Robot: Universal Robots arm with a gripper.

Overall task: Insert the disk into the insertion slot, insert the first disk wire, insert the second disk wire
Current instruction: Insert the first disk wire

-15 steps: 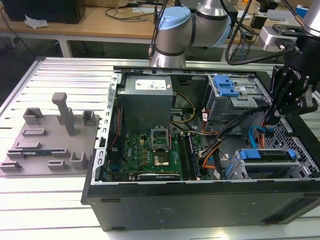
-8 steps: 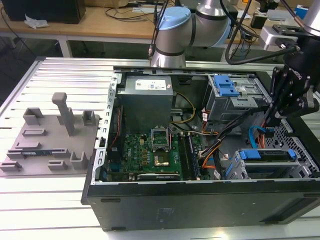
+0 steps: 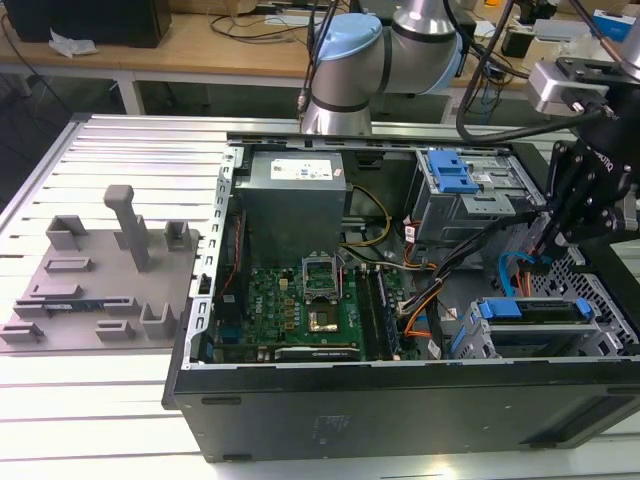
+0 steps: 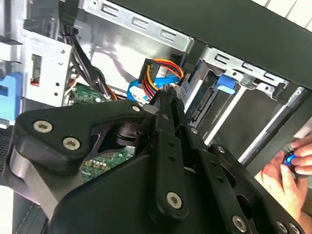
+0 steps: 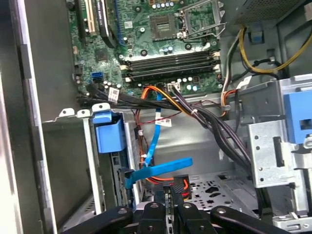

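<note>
Our gripper has its fingers pressed together on what looks like a disk wire plug, just beside the disk seated in the insertion slot, near, on the exterior view's right. We judge the plug must stay square to its socket. The computer case sits on a slotted aluminium table, with a wooden bench far behind.

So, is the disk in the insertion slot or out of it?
In. In the exterior view the disk, with its blue carrier showing, sits inside the insertion slot.
</note>
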